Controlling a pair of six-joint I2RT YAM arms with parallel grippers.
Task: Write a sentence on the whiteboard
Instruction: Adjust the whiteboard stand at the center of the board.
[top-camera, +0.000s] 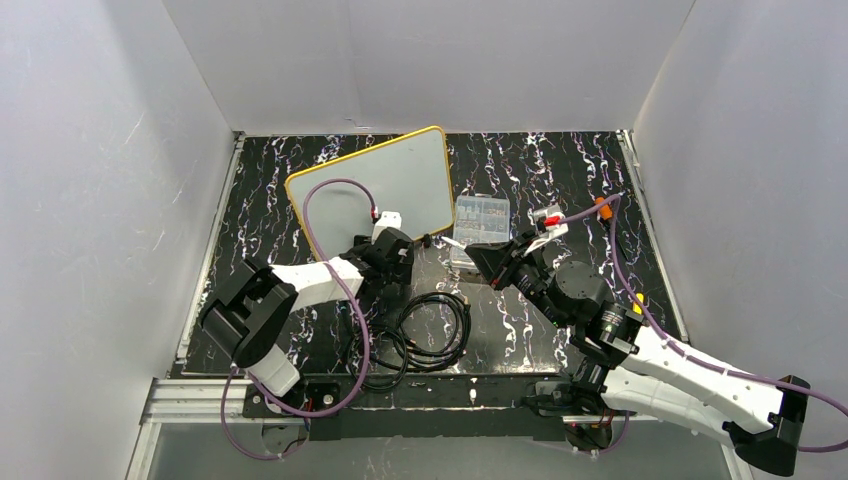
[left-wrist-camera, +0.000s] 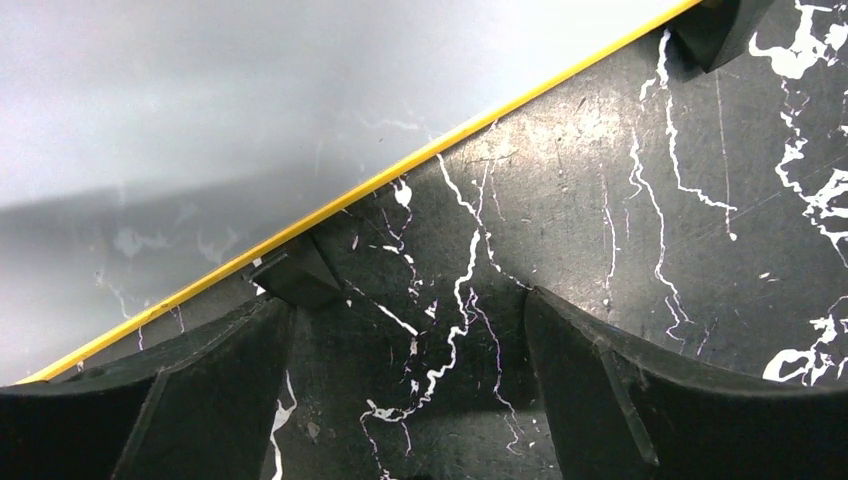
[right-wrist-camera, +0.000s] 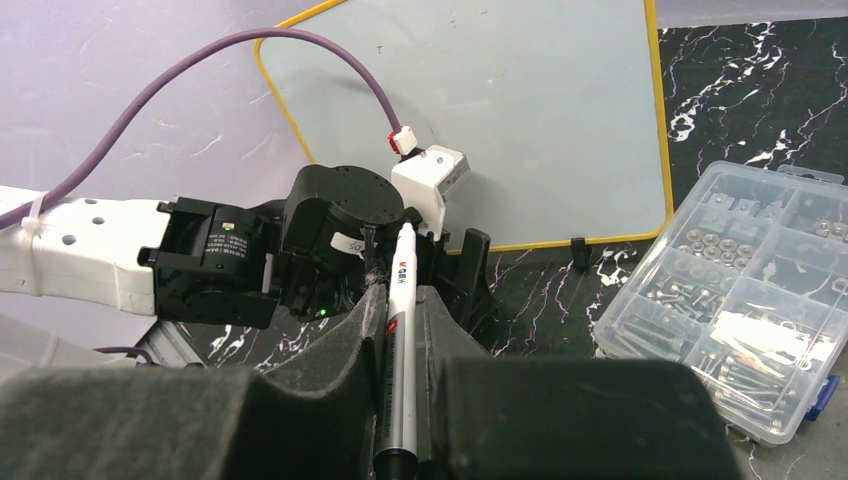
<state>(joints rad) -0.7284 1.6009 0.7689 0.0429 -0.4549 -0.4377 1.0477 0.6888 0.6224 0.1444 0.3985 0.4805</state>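
The whiteboard (top-camera: 370, 185) with its yellow-orange rim lies at the back left of the black marbled table; its face (right-wrist-camera: 500, 110) is bare and the sentence is not in view. My left gripper (top-camera: 415, 245) hovers low just in front of the board's near edge (left-wrist-camera: 400, 175), open, with only the table between its fingers (left-wrist-camera: 405, 305). My right gripper (top-camera: 480, 258) sits right of it, pointing toward the board, shut on a white and silver marker (right-wrist-camera: 402, 330) that lies along the jaws (right-wrist-camera: 400, 300) with its end sticking forward.
A clear plastic parts box (top-camera: 480, 220) of screws stands right of the board, close to the right gripper (right-wrist-camera: 740, 300). Small black clips (left-wrist-camera: 300, 270) sit on the board's rim. Coiled black cable (top-camera: 425, 330) lies near the front. White walls enclose the table.
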